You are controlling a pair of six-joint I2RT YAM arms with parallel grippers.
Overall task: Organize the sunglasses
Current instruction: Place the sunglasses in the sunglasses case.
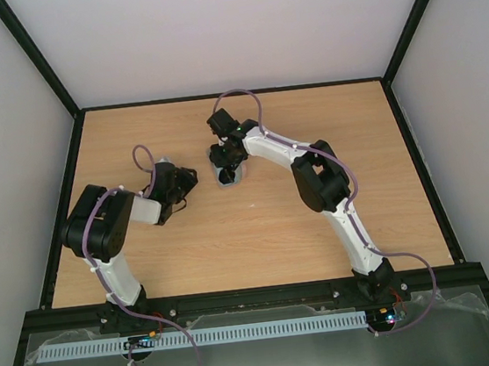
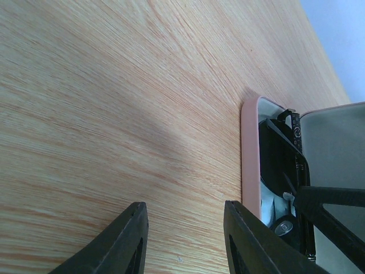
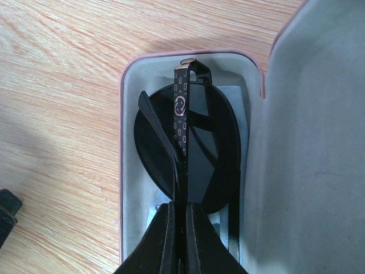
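The sunglasses (image 3: pixel 188 148) lie folded inside the open pink case (image 3: pixel 126 142), dark round lens up, with a patterned temple arm running toward me. My right gripper (image 3: pixel 183 212) is shut on the temple arms over the case. In the top view the right gripper (image 1: pixel 226 154) hangs over the case (image 1: pixel 229 176) at mid-table. My left gripper (image 2: pixel 183 220) is open and empty above bare wood, just left of the case's pink rim (image 2: pixel 250 154); the sunglasses (image 2: pixel 279 165) show inside. In the top view the left gripper (image 1: pixel 185 186) sits left of the case.
The case lid (image 3: pixel 319 142) stands open at the right, grey lining facing the glasses. A bit of light blue cloth (image 3: pixel 153 214) shows under the glasses. The wooden table (image 1: pixel 146 247) is bounded by black frame rails and white walls.
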